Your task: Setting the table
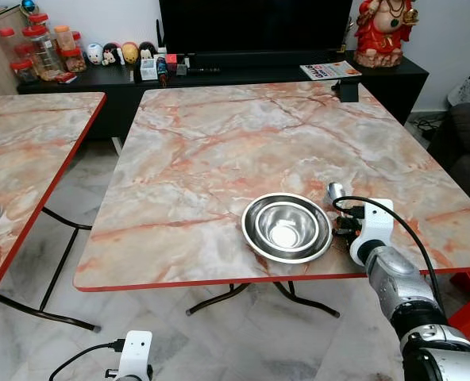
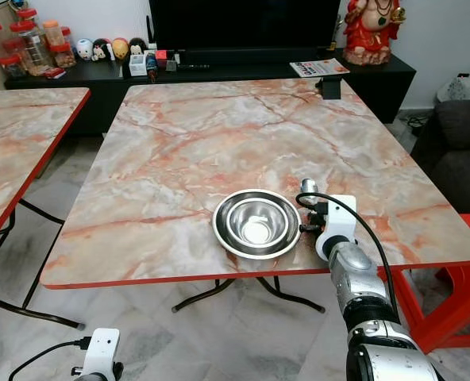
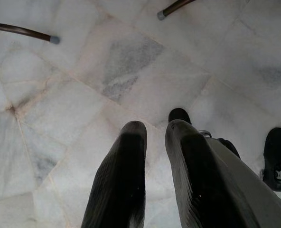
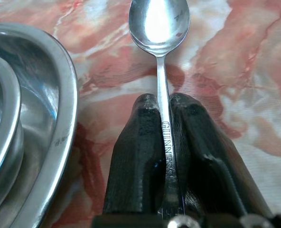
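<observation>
While the right pincer rests low over the near right part of the marble bench, it pinches the handle of a spoon just right of a steel plate that carries a bowl. Its long axis runs away from the robot, its bowl end pointing toward the far side, where a black TV stand sits against the wall.

From the right eye, a second bench stands to the left.

At the left wrist, the left pincer hangs over the tiled floor, fingers slightly apart, holding nothing.

At the right wrist, both fingers press the handle between them; the spoon's bowl faces up over the marble, beside the plate's rim.
</observation>
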